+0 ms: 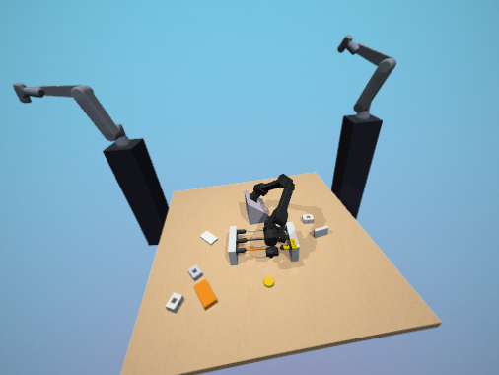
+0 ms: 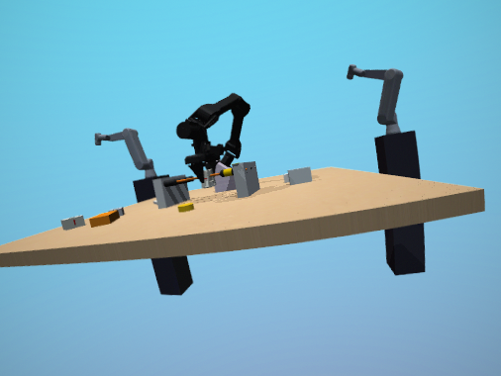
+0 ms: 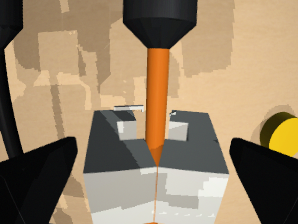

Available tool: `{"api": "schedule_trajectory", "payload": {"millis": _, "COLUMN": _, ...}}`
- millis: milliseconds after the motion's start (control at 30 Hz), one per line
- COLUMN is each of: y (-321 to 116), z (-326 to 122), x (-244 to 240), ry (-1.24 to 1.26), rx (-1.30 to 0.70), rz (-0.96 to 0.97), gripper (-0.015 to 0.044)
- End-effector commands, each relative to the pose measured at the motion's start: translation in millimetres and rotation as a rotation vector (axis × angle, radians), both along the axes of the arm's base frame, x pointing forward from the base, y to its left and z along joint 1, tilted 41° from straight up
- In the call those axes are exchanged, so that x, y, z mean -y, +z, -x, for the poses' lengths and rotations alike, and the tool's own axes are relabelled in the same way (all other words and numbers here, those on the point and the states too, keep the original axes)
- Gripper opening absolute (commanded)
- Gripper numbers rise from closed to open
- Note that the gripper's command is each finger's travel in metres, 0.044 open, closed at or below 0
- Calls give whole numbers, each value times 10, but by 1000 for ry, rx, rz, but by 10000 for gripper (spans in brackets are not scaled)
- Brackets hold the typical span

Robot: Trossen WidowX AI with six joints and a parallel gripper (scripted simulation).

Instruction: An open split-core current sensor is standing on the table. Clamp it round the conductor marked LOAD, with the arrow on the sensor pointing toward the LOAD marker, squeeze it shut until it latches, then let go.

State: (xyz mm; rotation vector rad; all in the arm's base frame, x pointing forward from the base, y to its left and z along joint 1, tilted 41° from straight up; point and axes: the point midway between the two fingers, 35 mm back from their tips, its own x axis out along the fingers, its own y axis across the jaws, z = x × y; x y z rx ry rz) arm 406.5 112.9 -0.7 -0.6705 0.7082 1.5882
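The orange conductor (image 1: 253,250) (image 2: 192,179) (image 3: 157,90) runs between two grey posts (image 1: 233,247) (image 2: 248,184), with a yellow sleeve (image 2: 228,172) near one post. The LOAD lettering is not legible. The grey-white sensor (image 2: 208,179) (image 3: 112,152) is at this conductor. In the wrist view its halves meet at the near seam, with the conductor in the gap between them farther off. The latch and arrow cannot be made out. My gripper (image 3: 154,146) is open, one black finger on each side of the sensor and apart from it. The arm hides the sensor in the top view.
Two other conductors run parallel behind. A yellow disc (image 1: 268,281) (image 2: 186,207) (image 3: 285,137) lies in front of the posts. An orange block (image 1: 205,294) (image 2: 104,218) and two square-holed blocks (image 1: 195,271) (image 1: 175,302) lie at the left. A lilac wedge (image 1: 255,209) stands behind.
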Motion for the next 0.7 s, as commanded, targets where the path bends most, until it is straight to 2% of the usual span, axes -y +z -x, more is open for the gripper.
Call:
{"api": "schedule_trajectory", "payload": {"millis": 0, "y": -55, "z": 22, "x": -40, "ry": -7, "rx": -9, "rz": -4, "gripper": 440}}
{"api": "schedule_trajectory", "payload": {"millis": 233, "y": -120, "z": 36, "x": -96, "ry": -7, "rx": -9, "rz": -5, "gripper": 440}}
{"api": "schedule_trajectory", "payload": {"millis": 333, "y": -90, "z": 17, "x": -79, "ry": 0, "rx": 0, "rz": -1, "gripper": 361}}
{"api": "schedule_trajectory", "payload": {"millis": 667, "y": -90, "z": 17, "x": -79, "ry": 0, "rx": 0, "rz": -1, "gripper": 295}}
